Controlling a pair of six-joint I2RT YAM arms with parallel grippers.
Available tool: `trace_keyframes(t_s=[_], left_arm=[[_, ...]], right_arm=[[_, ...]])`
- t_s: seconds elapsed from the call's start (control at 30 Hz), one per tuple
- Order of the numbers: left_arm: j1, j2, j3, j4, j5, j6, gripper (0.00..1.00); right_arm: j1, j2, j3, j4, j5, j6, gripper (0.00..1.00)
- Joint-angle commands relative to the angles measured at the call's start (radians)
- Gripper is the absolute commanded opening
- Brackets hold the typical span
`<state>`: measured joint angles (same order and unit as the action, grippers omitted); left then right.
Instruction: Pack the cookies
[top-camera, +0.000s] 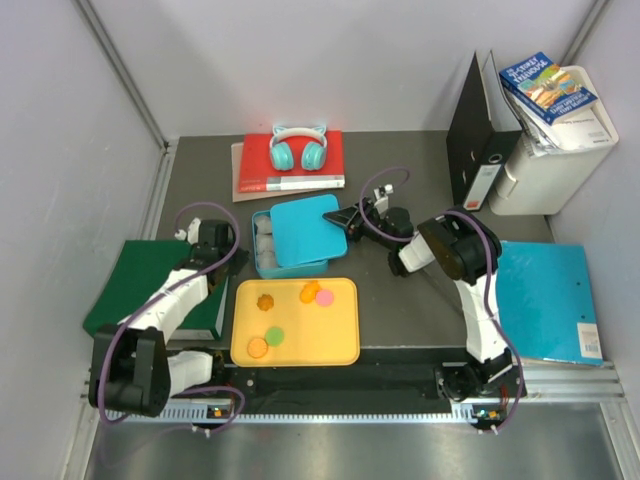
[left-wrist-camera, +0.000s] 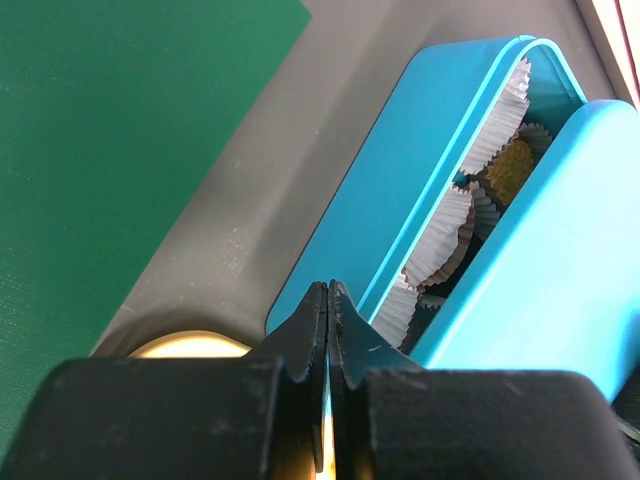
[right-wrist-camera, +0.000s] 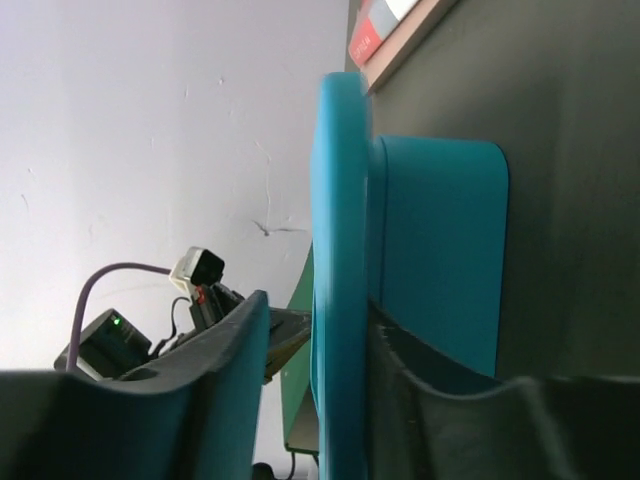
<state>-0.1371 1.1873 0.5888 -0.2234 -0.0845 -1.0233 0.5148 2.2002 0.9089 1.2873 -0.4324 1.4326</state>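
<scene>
Several cookies lie on the yellow tray (top-camera: 340, 345): a scalloped orange one (top-camera: 265, 301), an orange one (top-camera: 309, 293), a pink one (top-camera: 324, 297), a green one (top-camera: 274, 335) and another orange one (top-camera: 258, 347). Behind the tray stands a blue tin (top-camera: 262, 250) with its lid (top-camera: 305, 228) lying askew on top. In the left wrist view the tin (left-wrist-camera: 430, 160) holds white paper cups (left-wrist-camera: 440, 240), one with something yellow (left-wrist-camera: 510, 170) in it. My right gripper (top-camera: 345, 220) is open and straddles the lid's right edge (right-wrist-camera: 340, 200). My left gripper (top-camera: 235, 262) is shut and empty by the tin's near left corner (left-wrist-camera: 328, 290).
A red book with teal headphones (top-camera: 297, 150) lies at the back. A black binder (top-camera: 480, 130) and a white bin with books (top-camera: 555, 130) stand at the back right. A blue folder (top-camera: 545, 300) lies to the right and a green folder (top-camera: 130, 285) to the left.
</scene>
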Motion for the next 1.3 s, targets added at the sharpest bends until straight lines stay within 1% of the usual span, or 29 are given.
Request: trace_keyframes(t_s=[0.0, 0.17, 0.2, 0.27, 0.3, 0.33, 0.4, 0.43, 0.5, 0.53, 0.6, 0.63, 0.73, 0.77, 0.87, 1.07, 1.1, 1.27], left_arm=[[0.005, -0.002, 0.000, 0.055, 0.003, -0.003, 0.00], [0.007, 0.003, 0.008, 0.052, 0.006, -0.001, 0.00], [0.007, 0.005, 0.009, 0.047, 0.006, 0.000, 0.00], [0.007, 0.003, 0.013, 0.047, 0.005, 0.002, 0.00], [0.007, 0.003, 0.013, 0.047, 0.006, 0.003, 0.00], [0.005, 0.003, 0.014, 0.047, 0.005, 0.003, 0.00], [0.007, 0.001, 0.014, 0.045, 0.006, 0.005, 0.00], [0.007, 0.001, 0.014, 0.047, 0.006, 0.005, 0.00], [0.007, 0.003, 0.014, 0.047, 0.006, 0.005, 0.00], [0.005, 0.005, 0.014, 0.047, 0.006, 0.005, 0.00], [0.005, 0.008, 0.014, 0.045, 0.009, 0.006, 0.00], [0.007, 0.009, 0.014, 0.048, 0.009, 0.006, 0.00], [0.007, 0.017, 0.016, 0.048, 0.017, 0.008, 0.00], [0.007, 0.018, 0.016, 0.048, 0.019, 0.009, 0.00], [0.005, 0.018, 0.020, 0.044, 0.019, 0.014, 0.00], [0.007, 0.017, 0.022, 0.042, 0.015, 0.019, 0.00], [0.005, 0.021, 0.022, 0.041, 0.017, 0.019, 0.00], [0.007, 0.026, 0.028, 0.041, 0.028, 0.022, 0.00]], right_arm=[[0.017, -0.069, -0.018, 0.041, -0.039, -0.041, 0.45], [0.022, -0.123, -0.018, -0.081, -0.048, -0.116, 0.54], [0.022, -0.144, -0.016, -0.138, -0.048, -0.130, 0.57], [0.022, -0.172, -0.010, -0.210, -0.048, -0.188, 0.59], [0.022, -0.186, 0.001, -0.292, -0.045, -0.210, 0.59], [0.022, -0.213, 0.008, -0.345, -0.043, -0.262, 0.60], [0.022, -0.243, 0.034, -0.437, -0.032, -0.316, 0.62], [0.024, -0.264, 0.047, -0.548, -0.026, -0.369, 0.62], [0.025, -0.280, 0.089, -0.662, -0.010, -0.428, 0.64], [0.027, -0.287, 0.102, -0.753, -0.002, -0.480, 0.64], [0.030, -0.295, 0.142, -0.837, 0.021, -0.523, 0.65], [0.033, -0.295, 0.154, -0.912, 0.032, -0.558, 0.65], [0.039, -0.283, 0.220, -1.009, 0.060, -0.619, 0.65], [0.040, -0.275, 0.254, -1.067, 0.067, -0.635, 0.65], [0.054, -0.267, 0.310, -1.172, 0.109, -0.692, 0.65], [0.082, -0.267, 0.370, -1.275, 0.194, -0.768, 0.60], [0.096, -0.267, 0.377, -1.315, 0.225, -0.779, 0.60], [0.125, -0.272, 0.404, -1.364, 0.273, -0.827, 0.60]])
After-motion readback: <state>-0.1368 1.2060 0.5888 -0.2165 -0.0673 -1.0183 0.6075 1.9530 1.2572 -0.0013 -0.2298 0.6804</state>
